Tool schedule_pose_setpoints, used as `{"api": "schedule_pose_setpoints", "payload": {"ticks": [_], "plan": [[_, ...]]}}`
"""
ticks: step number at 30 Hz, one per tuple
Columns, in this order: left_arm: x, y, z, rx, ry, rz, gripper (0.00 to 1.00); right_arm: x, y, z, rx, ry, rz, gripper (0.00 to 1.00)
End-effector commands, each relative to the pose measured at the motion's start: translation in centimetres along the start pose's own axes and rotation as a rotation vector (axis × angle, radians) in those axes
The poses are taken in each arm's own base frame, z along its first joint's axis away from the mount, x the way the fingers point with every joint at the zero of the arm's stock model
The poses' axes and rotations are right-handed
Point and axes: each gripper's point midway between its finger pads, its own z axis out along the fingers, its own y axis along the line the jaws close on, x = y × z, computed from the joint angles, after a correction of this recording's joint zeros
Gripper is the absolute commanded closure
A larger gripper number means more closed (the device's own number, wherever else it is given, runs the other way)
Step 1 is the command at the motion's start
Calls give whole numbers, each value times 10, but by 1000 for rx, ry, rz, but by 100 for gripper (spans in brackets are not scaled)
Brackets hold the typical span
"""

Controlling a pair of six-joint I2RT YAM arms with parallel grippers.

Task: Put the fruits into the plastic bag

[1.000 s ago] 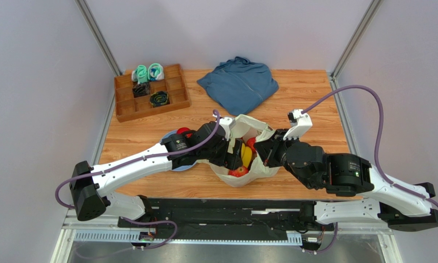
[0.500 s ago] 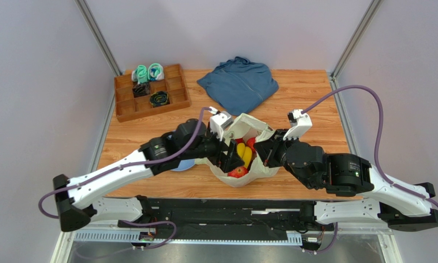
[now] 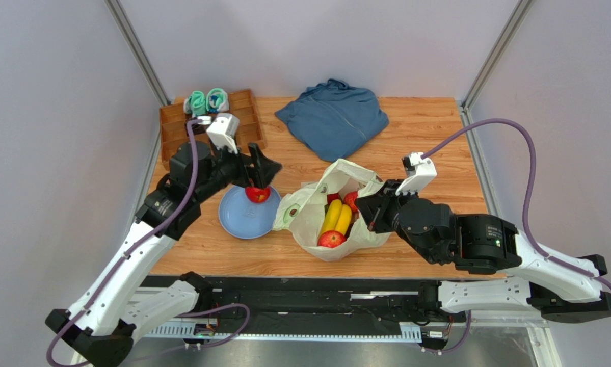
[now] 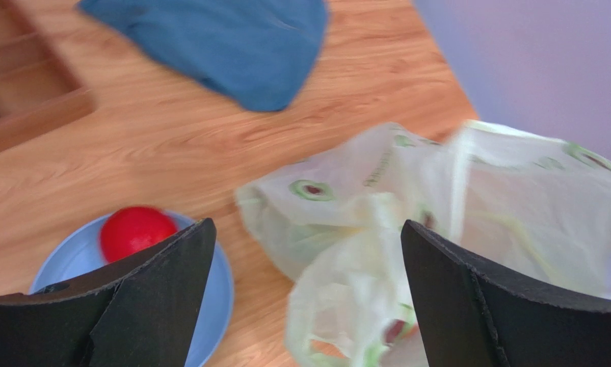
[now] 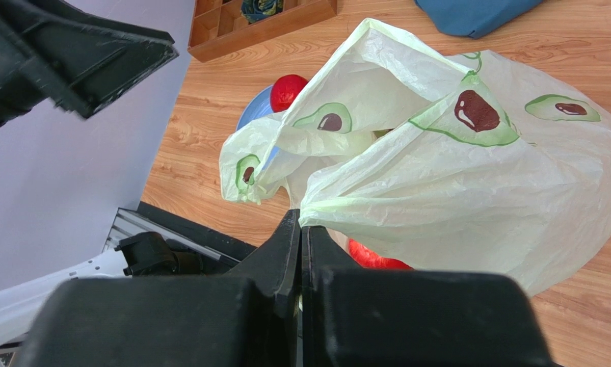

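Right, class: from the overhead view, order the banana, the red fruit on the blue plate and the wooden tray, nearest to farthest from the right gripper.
1. Banana, inside the plastic bag, beside the right gripper.
2. Red fruit, on the blue plate left of the bag.
3. Wooden tray, far left corner.

Nothing legible; the print on the plastic bag (image 4: pixel 515 199) is blurred.

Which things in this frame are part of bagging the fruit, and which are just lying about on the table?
Part of the job: plastic bag, held by the shut right gripper; banana and red fruits inside it; lone red fruit on the blue plate; open left gripper.
Lying about: blue garment, wooden tray, rolled socks.
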Motion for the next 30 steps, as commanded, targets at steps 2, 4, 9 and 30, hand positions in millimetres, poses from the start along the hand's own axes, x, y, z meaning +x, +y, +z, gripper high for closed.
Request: {"api": "schedule_pose_setpoints", "payload": {"ticks": [2, 4, 9, 30], "plan": [[66, 116, 10, -349, 217, -284, 1, -10, -3, 0, 23, -42, 2, 100], [88, 139, 15, -396, 276, -331, 1, -12, -4, 0, 28, -43, -5, 100], [108, 167, 23, -484, 327, -302, 1, -13, -5, 1, 48, -50, -17, 100], [159, 205, 79, -487, 441, -418, 1, -18, -2, 7, 76, -66, -40, 100]]}}
